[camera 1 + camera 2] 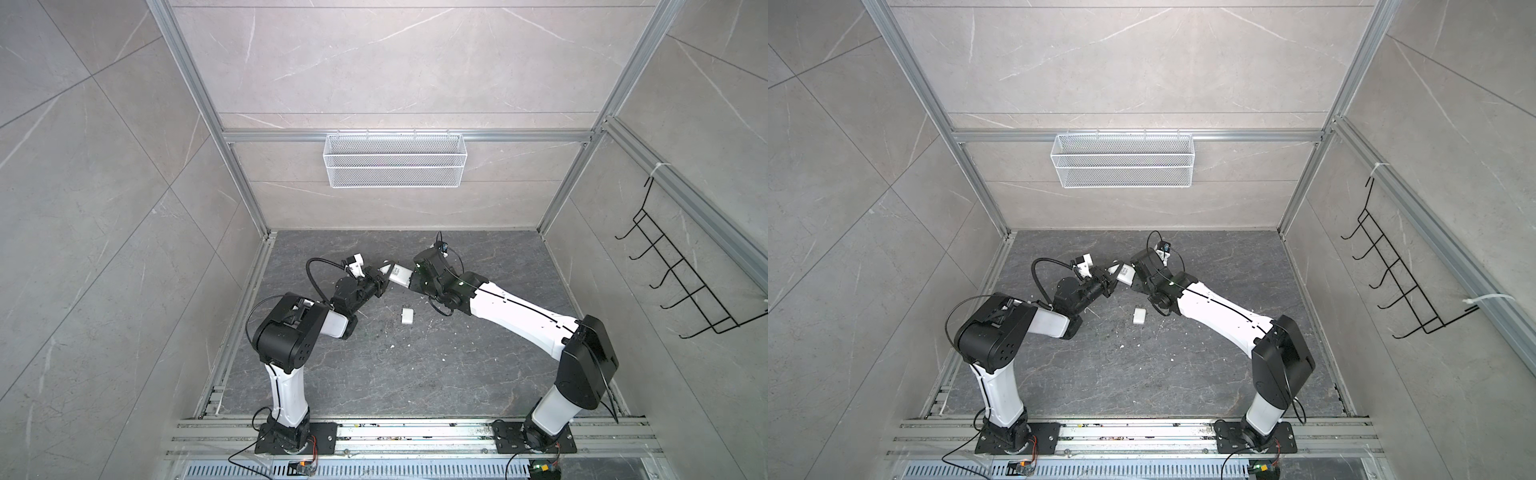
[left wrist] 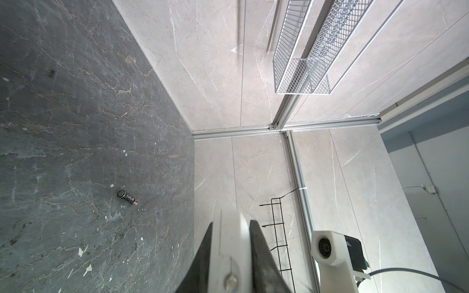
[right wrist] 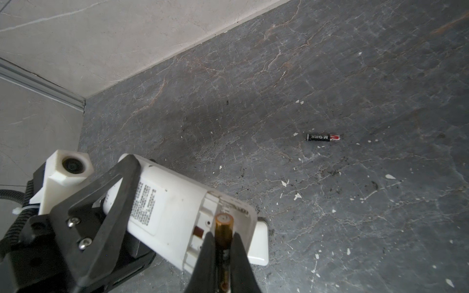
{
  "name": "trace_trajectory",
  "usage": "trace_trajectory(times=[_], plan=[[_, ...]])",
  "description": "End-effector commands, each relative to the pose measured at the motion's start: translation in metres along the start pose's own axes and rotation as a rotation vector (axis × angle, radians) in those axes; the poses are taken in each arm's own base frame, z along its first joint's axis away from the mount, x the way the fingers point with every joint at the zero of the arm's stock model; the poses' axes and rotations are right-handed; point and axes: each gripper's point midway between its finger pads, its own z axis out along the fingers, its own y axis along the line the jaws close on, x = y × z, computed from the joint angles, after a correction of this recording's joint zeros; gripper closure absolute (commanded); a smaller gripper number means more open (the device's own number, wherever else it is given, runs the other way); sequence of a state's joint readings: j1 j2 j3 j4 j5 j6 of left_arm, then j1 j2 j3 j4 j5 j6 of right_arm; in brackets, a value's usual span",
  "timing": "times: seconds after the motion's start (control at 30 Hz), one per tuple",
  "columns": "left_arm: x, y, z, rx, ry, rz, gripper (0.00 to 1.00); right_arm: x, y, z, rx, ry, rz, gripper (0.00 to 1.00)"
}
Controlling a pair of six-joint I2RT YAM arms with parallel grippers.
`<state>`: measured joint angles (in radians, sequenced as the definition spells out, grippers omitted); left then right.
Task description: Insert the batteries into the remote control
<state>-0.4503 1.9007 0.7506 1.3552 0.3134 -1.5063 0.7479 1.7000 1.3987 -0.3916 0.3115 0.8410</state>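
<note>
The right gripper [image 3: 223,237] has its two dark fingers [image 3: 203,256] clenched on the held battery [image 3: 223,225], a slim brassy cylinder with a round metal cap. That capped end sits right at the remote [image 3: 172,203], over its open battery bay [image 3: 203,228], though I cannot tell whether it actually touches. The left gripper [image 2: 232,224] is grasping the remote across its width. One of its black, open-framed triangular fingers [image 3: 119,192] crosses the plain white back beside a printed label [image 3: 147,205]. The remote is up off the floor, held between the two arms, a smooth white plastic bar with rounded corners. The cover [image 1: 407,315], a small white squarish piece, lies flat on the floor under the remote and a little nearer the arm bases than it. The loose battery [image 3: 322,137], black with a red end and white lettering, lies on its side well apart from the remote. The floor [image 3: 355,76] is a dark grey stone slab with pale and rusty veins, scattered with white chips and dark smudges. Beyond the remote the walls [image 1: 374,62] are pale marble-look panels set in ribbed aluminium rails [image 1: 395,136]. A white wire-mesh basket [image 1: 395,166] hangs high behind the remote. A black wire hook rack [image 1: 685,282] hangs far off on the right arm's side of it.
</note>
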Motion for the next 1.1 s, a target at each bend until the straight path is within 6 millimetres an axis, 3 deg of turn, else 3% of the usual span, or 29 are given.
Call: trace_trajectory(times=[0.0,0.37,1.07], plan=[[-0.002,-0.041,-0.005,0.106,-0.019,0.045,0.93,-0.01,0.009,0.0,0.001,-0.029,-0.022,0.99],[-0.007,-0.038,-0.014,0.093,-0.053,0.056,0.93,0.004,0.009,0.002,-0.019,0.011,-0.022,0.99],[-0.02,-0.05,-0.012,0.122,-0.072,0.066,0.93,0.019,0.005,0.0,-0.023,0.038,0.005,0.97]])
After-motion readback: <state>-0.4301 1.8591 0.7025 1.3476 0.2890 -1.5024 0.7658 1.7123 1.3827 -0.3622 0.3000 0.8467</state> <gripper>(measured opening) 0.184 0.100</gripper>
